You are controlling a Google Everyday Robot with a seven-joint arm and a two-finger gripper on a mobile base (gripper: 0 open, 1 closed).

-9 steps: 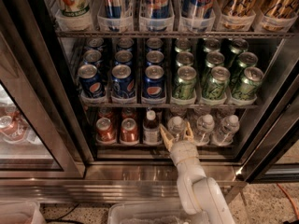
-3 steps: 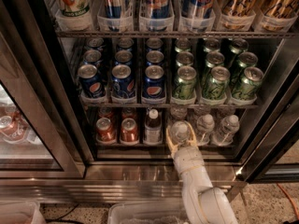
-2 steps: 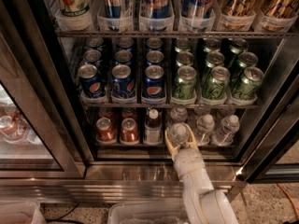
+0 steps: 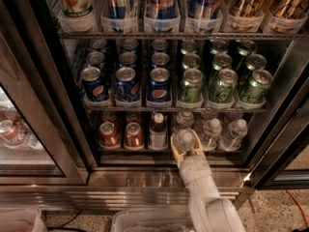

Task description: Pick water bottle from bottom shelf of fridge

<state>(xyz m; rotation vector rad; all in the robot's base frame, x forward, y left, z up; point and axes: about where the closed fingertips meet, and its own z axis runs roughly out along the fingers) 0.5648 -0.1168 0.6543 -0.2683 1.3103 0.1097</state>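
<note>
The fridge (image 4: 43, 105) stands open with a steel base strip. On its bottom shelf (image 4: 145, 151) stand several clear water bottles with white caps. My gripper (image 4: 184, 141) reaches up from the lower middle, and its two fingers sit on either side of the front-left water bottle (image 4: 184, 138), closed against it. Two more water bottles (image 4: 211, 132) (image 4: 236, 131) stand to its right, and another (image 4: 184, 119) stands behind it. The held bottle sits at the shelf's front edge.
Left of the held bottle stand a white-capped bottle of brown liquid (image 4: 157, 129) and red-brown cans (image 4: 133, 134). The rack above holds blue cans (image 4: 126, 83) and green cans (image 4: 222, 85). A closed glass door (image 4: 19, 129) is at the left. A clear bin (image 4: 145, 221) sits on the floor.
The gripper has closed in around the front-left water bottle and drawn slightly toward the shelf's front edge with it. The bottle of brown liquid has shifted slightly to the right; the other bottles and cans have not moved.
</note>
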